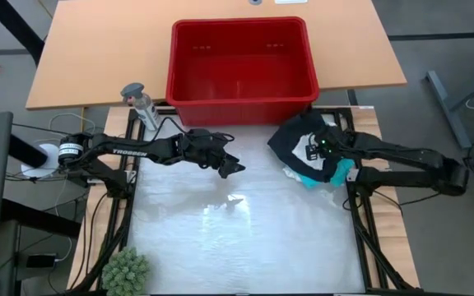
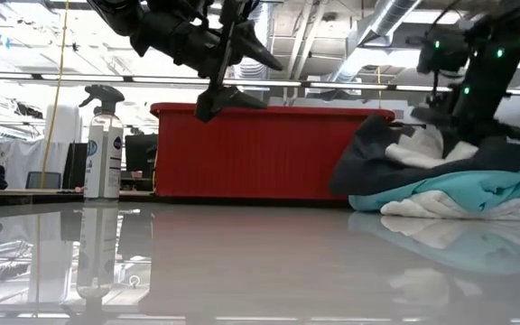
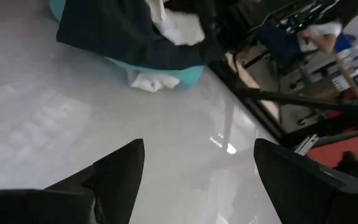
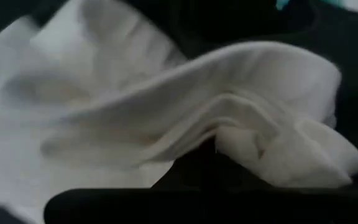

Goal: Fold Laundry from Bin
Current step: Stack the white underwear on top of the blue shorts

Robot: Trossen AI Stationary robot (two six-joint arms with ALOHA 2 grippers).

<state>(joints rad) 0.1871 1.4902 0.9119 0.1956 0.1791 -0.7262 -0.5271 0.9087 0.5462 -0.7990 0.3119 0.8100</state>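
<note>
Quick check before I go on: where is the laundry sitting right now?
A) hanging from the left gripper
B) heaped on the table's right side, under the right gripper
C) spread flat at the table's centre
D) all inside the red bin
B: the high view shows the laundry piled at the table's right side with the right gripper down in it, while the bin looks empty and the left gripper hangs open with nothing in it.

Red bin (image 1: 241,70), black-turquoise-white laundry (image 1: 311,152)

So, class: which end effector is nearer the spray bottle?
Left. The left end effector hangs above mid-table, right of the spray bottle; the right end effector sits in the laundry, farther away.
</note>
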